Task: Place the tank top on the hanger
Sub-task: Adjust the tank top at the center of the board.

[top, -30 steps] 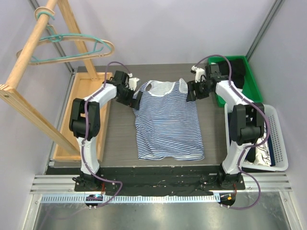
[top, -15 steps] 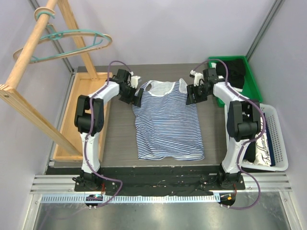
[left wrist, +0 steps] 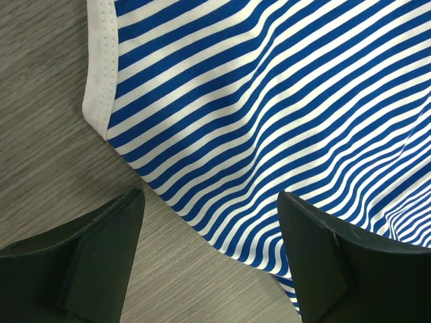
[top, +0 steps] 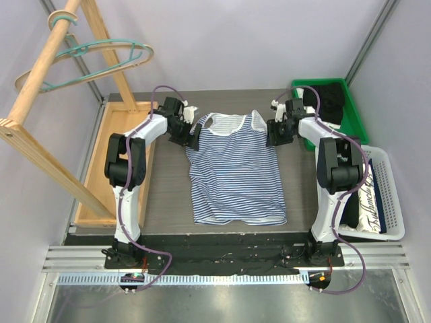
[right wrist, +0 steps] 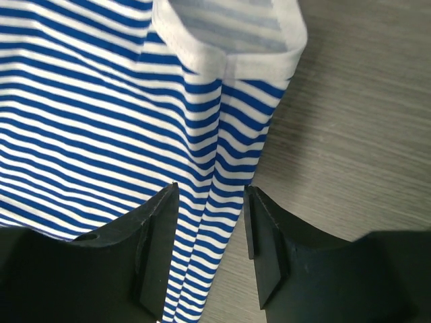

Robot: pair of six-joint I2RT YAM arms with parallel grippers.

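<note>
The navy-and-white striped tank top lies flat on the grey table, neck toward the far side. My left gripper is down at its left edge below the armhole. In the left wrist view this gripper is open: one finger stands over bare table and the other over the stripes. My right gripper is at the top's right edge. In its wrist view the right gripper is open, with a raised fold of striped fabric between its jaws and a gap still showing. The teal hanger hangs on the wooden rack.
A wooden rack with a tan hanger stands at the left on a wooden base tray. A green bin with a black garment sits at the far right. A white basket of clothes is nearer.
Both grippers have narrowed, the right one more, around the fold at the top's edge. The left arm's elbow has swung in. The hangers on the rack have shifted slightly.
</note>
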